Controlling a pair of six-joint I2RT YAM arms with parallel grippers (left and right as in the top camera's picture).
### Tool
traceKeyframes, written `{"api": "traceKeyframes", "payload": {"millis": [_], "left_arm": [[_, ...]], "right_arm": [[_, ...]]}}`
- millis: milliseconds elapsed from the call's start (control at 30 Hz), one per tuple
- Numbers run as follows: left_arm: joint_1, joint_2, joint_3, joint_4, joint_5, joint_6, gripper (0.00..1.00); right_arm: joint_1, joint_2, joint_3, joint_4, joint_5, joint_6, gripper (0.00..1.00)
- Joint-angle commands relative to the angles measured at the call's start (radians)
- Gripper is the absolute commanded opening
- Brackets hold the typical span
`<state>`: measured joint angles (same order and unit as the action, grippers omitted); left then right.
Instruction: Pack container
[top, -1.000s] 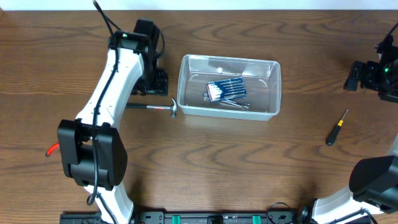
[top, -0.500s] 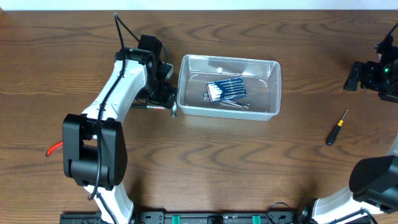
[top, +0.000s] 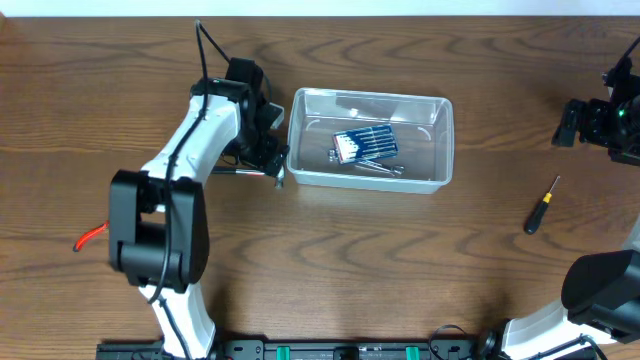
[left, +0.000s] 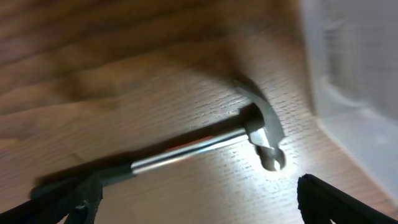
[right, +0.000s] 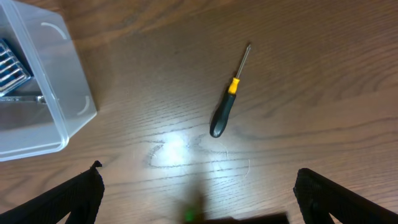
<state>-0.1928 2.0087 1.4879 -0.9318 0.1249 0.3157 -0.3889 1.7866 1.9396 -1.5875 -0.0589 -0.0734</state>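
The clear plastic container (top: 440, 150) stands mid-table with a blue screwdriver case (top: 363, 144) and small metal tools inside; its corner shows in the left wrist view (left: 357, 93) and the right wrist view (right: 59, 99). A steel hammer (left: 205, 140) lies on the wood just left of the container, head toward it (top: 278, 175). My left gripper (left: 196, 205) is open, low over the hammer's shaft, fingers spread along its length and apart from it. A black-and-yellow screwdriver (right: 227, 102) lies at the right (top: 541, 205). My right gripper (right: 196, 199) is open and empty, held high at the right edge.
A red-handled tool (top: 88, 238) lies at the left, partly behind the left arm. The container wall is close to the right of the left gripper's fingers.
My left arm swung right and lowered over the hammer next to the container. The hammer lies as before. The right arm has not moved.
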Motion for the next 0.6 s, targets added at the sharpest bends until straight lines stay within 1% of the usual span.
{"api": "traceKeyframes", "payload": {"millis": [0, 200, 567], "left_arm": [[0.000, 0.035, 0.000, 0.004, 0.007, 0.028, 0.99], [-0.001, 0.045, 0.000, 0.019, 0.076, 0.027, 0.99], [-0.029, 0.045, 0.000, 0.024, 0.093, 0.024, 0.98]], "right_arm": [[0.010, -0.001, -0.005, -0.002, 0.003, -0.014, 0.99], [0.010, -0.001, -0.005, -0.002, 0.003, -0.014, 0.99], [0.010, -0.001, -0.005, -0.006, 0.003, -0.014, 0.99]]}}
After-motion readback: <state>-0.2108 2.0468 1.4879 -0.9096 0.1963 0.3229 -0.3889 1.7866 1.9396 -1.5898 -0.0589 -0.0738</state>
